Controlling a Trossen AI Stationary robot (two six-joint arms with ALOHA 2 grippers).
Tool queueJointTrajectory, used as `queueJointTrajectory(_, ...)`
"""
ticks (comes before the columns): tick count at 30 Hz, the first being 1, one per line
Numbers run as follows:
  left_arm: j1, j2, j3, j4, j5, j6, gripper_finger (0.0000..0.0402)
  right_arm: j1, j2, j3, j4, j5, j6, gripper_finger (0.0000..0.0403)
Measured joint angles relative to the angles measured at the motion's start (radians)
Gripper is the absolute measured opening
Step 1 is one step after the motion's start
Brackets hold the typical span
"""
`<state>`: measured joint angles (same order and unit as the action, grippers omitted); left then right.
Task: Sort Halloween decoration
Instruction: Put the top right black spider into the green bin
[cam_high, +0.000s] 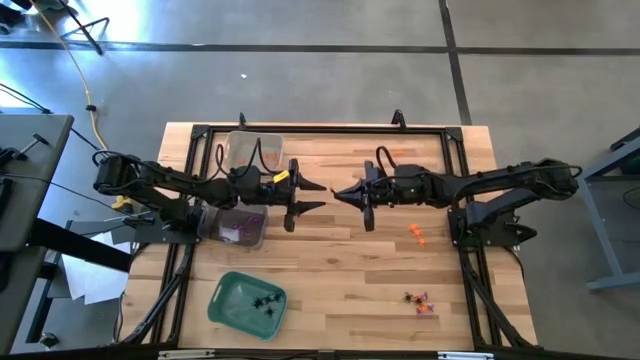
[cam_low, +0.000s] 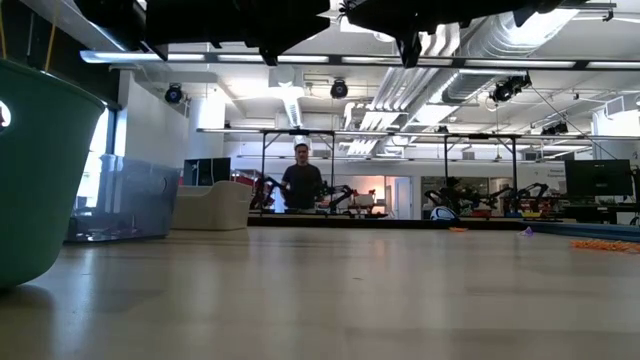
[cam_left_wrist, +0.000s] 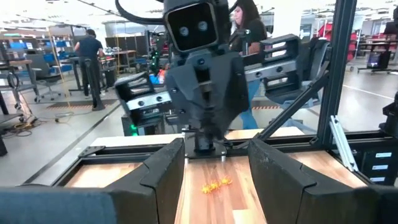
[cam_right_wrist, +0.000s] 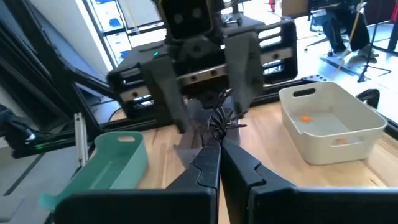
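Observation:
My right gripper (cam_high: 336, 193) is shut above the table's middle, pointing toward the left edge, with a small black spider-like decoration (cam_right_wrist: 222, 121) at its tips. My left gripper (cam_high: 320, 196) faces it, open; its two fingers (cam_right_wrist: 169, 93) stand on either side just beyond the spider, touching nothing. A few orange decorations (cam_high: 415, 233) lie on the table at the right. A mixed bunch (cam_high: 420, 300) lies nearer the front. Black spiders lie in the green tray (cam_high: 247, 303), purple pieces in a clear tray (cam_high: 240, 228), and an orange one in the far clear tray (cam_right_wrist: 323, 124). My right gripper pinches the black spider at its near side (cam_right_wrist: 217, 132), at the very ends of its two shut fingers; whether by a leg or the body I cannot tell. The fingers come level from the table's right side. The spider sticks out beyond the tips, lifted clear of the table.
The three trays sit on the table's left half, the green one (cam_low: 40, 170) near the front edge. A black frame (cam_high: 330, 130) runs along the table's far edge and sides. Bare wood lies in the middle (cam_high: 340, 270). People stand in the room beyond.

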<state>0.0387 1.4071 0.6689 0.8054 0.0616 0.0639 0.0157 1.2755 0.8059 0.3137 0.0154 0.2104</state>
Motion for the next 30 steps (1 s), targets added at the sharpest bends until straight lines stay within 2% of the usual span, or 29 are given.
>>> queueJointTrajectory(10, 0.000, 0.000, 0.000, 0.000, 0.000, -0.007, 0.0166, 0.033, 0.008, 0.000, 0.054, 0.001, -0.001, 0.0000)
queueJointTrajectory(18, -0.001, 0.000, 0.000, 0.007, 0.000, -0.011, 0.0166, 0.033, 0.066, -0.002, 0.098, 0.001, -0.001, 0.0000)
queueJointTrajectory(30, -0.001, 0.000, 0.000, 0.007, 0.023, -0.018, 0.0166, 0.030, 0.068, -0.002, 0.118, 0.010, -0.006, 0.0000)
